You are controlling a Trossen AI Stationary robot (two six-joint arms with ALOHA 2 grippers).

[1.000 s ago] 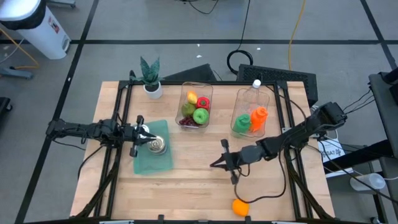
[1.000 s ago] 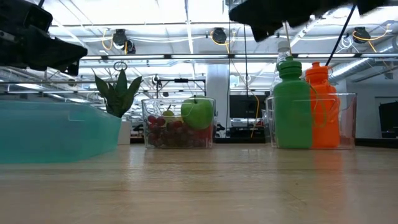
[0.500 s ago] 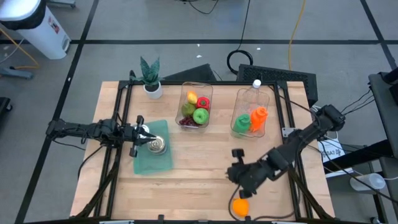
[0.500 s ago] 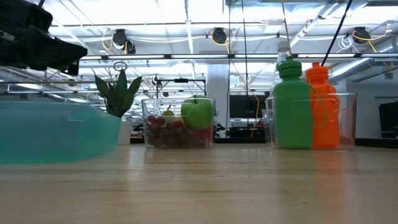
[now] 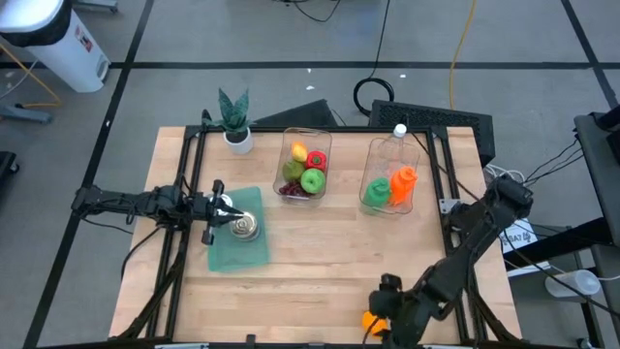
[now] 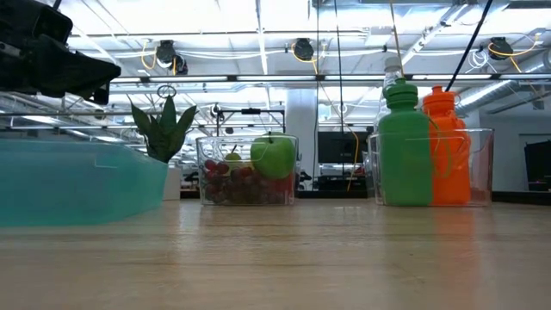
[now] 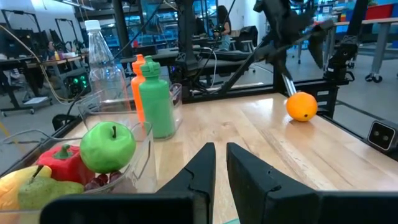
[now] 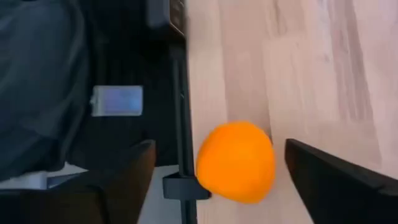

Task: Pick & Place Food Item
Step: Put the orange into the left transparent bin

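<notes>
An orange (image 8: 236,163) lies on the wooden table (image 5: 300,262) close to its near edge, right of the middle; it also shows in the left wrist view (image 7: 301,106). My right gripper (image 8: 221,155) hangs over it, slanting down, open, with one finger on each side of the orange and a gap to both. In the high view this gripper (image 5: 380,312) covers part of the orange (image 5: 368,321). My left gripper (image 5: 215,206) waits shut and level at the table's left, above a teal bin (image 5: 237,247).
A clear bin of fruit (image 5: 305,167) with a green apple stands at the far middle. A clear bin with green and orange bottles (image 5: 391,182) stands to its right. A small potted plant (image 5: 234,121) is at the far left. Metal cans stand in the teal bin.
My right gripper has swung from the table's middle toward the near edge and come over the orange, tipping from nearly level to slanting down and rolling as it went. The orange has stayed where it was.
</notes>
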